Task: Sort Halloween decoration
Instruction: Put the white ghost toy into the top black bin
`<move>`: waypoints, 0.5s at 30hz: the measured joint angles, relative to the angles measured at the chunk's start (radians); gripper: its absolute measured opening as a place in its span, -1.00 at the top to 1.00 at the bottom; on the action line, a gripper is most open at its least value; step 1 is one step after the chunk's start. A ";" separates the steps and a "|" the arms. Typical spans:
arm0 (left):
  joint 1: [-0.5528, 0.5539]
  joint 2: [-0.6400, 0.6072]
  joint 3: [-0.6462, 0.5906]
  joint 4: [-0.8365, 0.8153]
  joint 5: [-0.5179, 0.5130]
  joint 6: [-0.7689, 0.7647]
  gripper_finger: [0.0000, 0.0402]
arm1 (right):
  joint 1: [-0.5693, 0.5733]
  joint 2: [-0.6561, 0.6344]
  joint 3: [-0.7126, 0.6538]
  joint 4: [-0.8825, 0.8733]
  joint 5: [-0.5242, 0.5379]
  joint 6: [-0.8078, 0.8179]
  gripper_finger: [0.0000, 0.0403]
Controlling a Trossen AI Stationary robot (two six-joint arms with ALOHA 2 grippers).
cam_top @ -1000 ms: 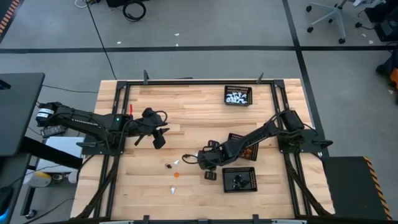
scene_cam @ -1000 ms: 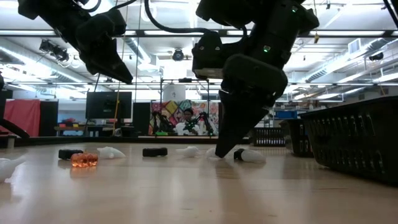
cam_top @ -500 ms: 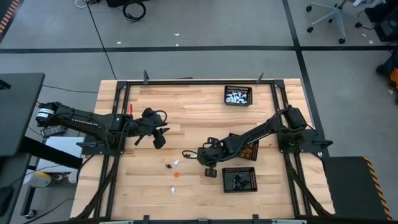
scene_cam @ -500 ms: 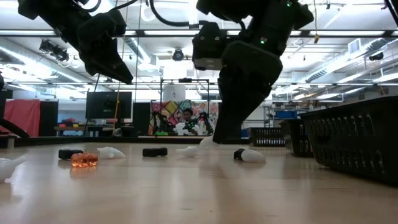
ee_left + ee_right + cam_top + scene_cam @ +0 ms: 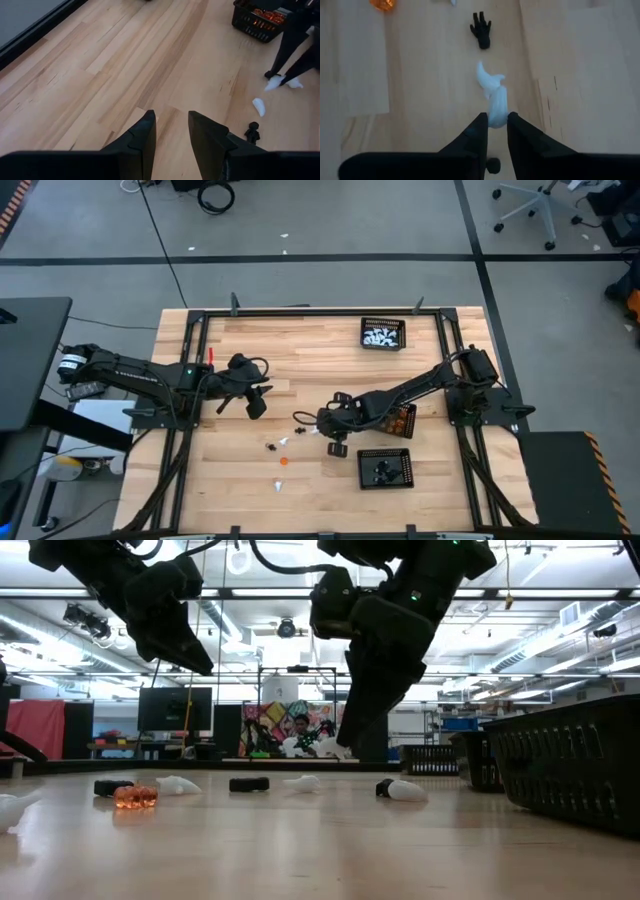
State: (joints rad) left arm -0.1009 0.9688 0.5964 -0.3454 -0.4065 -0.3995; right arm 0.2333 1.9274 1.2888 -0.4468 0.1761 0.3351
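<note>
Tiny white, orange and black Halloween figures (image 5: 283,461) partly sorted into three black mesh trays (image 5: 383,333); several left loose on wooden table (image 5: 300,360). Right claw (image 5: 494,121) clamped on small white plastic ghost (image 5: 497,104), lifted clear; left claw (image 5: 171,131) parted, empty, idle.

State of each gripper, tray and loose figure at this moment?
Right gripper: shut on small white plastic figure, held above the wooden table.
Left gripper: open, empty.
Far black mesh tray: holds white figures.
Near black mesh tray: holds black figures.
Small orange figure: loose on the table.
</note>
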 joint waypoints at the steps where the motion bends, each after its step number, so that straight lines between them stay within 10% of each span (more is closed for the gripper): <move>1: 0.000 0.000 0.000 0.000 0.000 0.000 0.39 | 0.000 0.000 0.000 0.000 0.000 -0.003 0.64; 15: 0.000 0.000 0.000 0.000 0.000 0.000 0.38 | -0.045 -0.072 0.000 -0.130 0.102 -0.074 0.64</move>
State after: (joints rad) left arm -0.1009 0.9688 0.5964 -0.3452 -0.4065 -0.3992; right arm 0.1883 1.8551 1.2892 -0.5772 0.2782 0.2614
